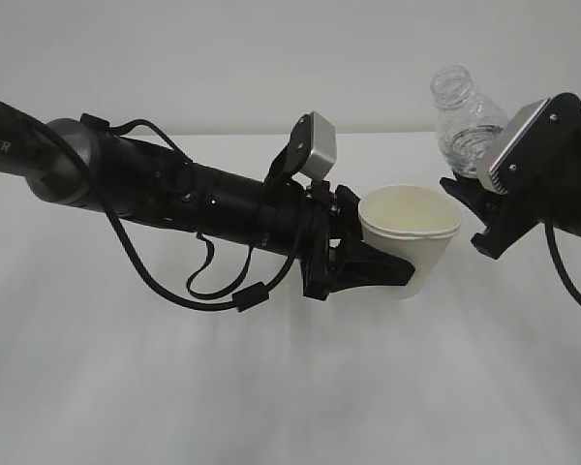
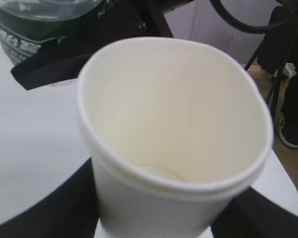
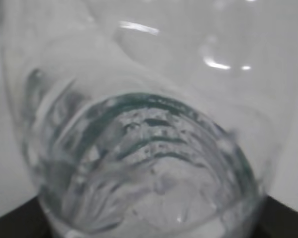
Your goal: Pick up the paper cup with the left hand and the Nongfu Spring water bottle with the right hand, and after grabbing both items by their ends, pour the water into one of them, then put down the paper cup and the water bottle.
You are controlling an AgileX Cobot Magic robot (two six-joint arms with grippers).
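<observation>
My left gripper point(image 1: 405, 260) is shut on the white paper cup point(image 1: 412, 231) and holds it low on its wall, upright, above the table. In the left wrist view the cup point(image 2: 174, 129) fills the frame, its cream inside showing, with black fingers point(image 2: 39, 208) on both sides near its base. My right gripper point(image 1: 473, 192) is shut on the lower part of the clear, capless Nongfu Spring water bottle point(image 1: 462, 116), which leans slightly left just right of the cup's rim. The bottle's ribbed body point(image 3: 139, 148) fills the right wrist view. I cannot make out the water.
A white table point(image 1: 271, 407) lies under both arms. In the left wrist view the bottle's green-tinted lower part shows at top left, and beyond the table's right edge are stand legs and a dark shoe point(image 2: 290, 131) on the floor.
</observation>
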